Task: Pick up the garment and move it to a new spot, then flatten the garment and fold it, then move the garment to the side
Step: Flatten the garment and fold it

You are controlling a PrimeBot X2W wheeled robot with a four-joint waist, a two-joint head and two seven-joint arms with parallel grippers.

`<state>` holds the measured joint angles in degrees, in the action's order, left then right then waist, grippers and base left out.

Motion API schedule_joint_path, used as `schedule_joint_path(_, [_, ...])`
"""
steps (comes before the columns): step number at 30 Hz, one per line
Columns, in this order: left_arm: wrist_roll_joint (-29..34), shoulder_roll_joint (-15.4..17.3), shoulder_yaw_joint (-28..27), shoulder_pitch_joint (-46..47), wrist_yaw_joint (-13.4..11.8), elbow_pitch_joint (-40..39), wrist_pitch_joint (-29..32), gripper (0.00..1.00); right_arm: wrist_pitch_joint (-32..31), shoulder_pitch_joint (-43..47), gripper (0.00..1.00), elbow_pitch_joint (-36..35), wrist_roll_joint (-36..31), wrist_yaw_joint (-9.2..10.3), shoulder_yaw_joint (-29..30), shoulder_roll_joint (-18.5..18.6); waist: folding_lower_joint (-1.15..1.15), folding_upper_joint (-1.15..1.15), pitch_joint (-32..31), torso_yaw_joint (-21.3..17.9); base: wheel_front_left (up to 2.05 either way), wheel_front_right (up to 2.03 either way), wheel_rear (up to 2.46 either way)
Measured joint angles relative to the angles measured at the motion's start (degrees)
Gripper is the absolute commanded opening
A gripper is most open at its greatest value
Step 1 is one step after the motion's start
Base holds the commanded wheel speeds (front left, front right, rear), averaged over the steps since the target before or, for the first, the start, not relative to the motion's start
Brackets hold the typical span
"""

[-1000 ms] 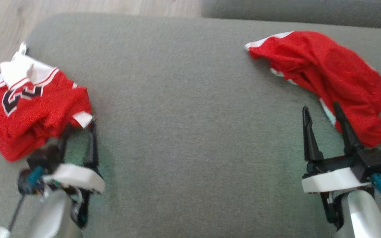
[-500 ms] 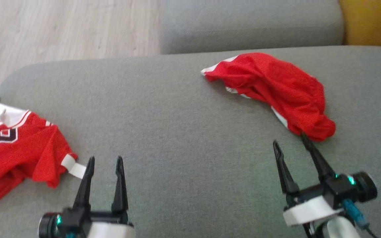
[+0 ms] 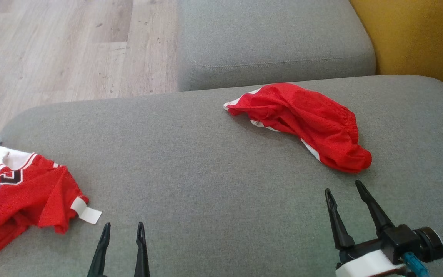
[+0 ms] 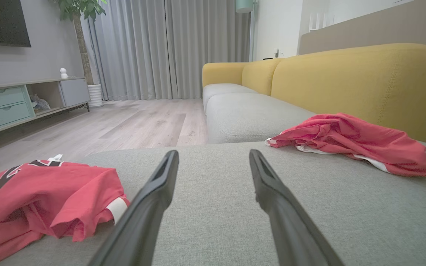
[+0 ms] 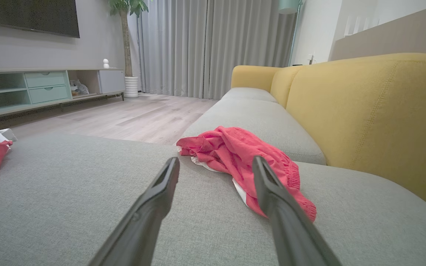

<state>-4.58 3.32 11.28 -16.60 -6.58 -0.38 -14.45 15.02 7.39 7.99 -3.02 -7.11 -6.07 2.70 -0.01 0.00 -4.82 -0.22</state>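
Observation:
Two red garments lie on the grey sofa cushion (image 3: 206, 165). At the left edge is a crumpled jersey (image 3: 17, 192) with a black number and white trim, also in the left wrist view (image 4: 43, 195). At the back right lies a bunched pair of red shorts (image 3: 306, 123) with white trim, also in the right wrist view (image 5: 235, 151). My left gripper (image 3: 123, 231) is open and empty, just right of the jersey and apart from it. My right gripper (image 3: 342, 187) is open and empty, a short way in front of the shorts' near end.
A second grey cushion (image 3: 275, 38) adjoins at the back. The yellow backrest (image 3: 417, 38) runs along the right. Wooden floor (image 3: 52, 50) lies beyond the cushion's left edge. A low cabinet (image 5: 43, 88) stands across the room.
The head camera has tilted up and shifted. My left gripper, which was at the jersey's edge, now stands apart from it. Both grippers have drawn back; the garments lie still.

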Motion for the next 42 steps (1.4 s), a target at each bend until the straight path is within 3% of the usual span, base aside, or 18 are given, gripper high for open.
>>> schedule_joint_path(29, [1.0,0.0,1.9,1.3,-1.1,0.6,0.0,1.00,0.0,0.0,1.00,0.9,0.6,0.00,0.3,0.0,0.01,0.00,1.0,-0.2,0.00,0.00,0.00])
schedule_joint_path(34, [1.0,0.0,3.0,3.0,0.5,1.9,0.0,1.00,0.0,-0.1,1.00,1.0,0.8,0.00,-0.8,0.0,0.01,0.00,1.9,-2.1,0.00,0.00,0.00])
schedule_joint_path(42, [1.1,-0.1,9.3,16.4,3.3,6.2,0.0,1.00,0.0,-2.9,1.00,0.9,1.8,0.00,-1.0,0.0,0.01,0.00,4.6,-8.3,0.00,0.00,0.00])
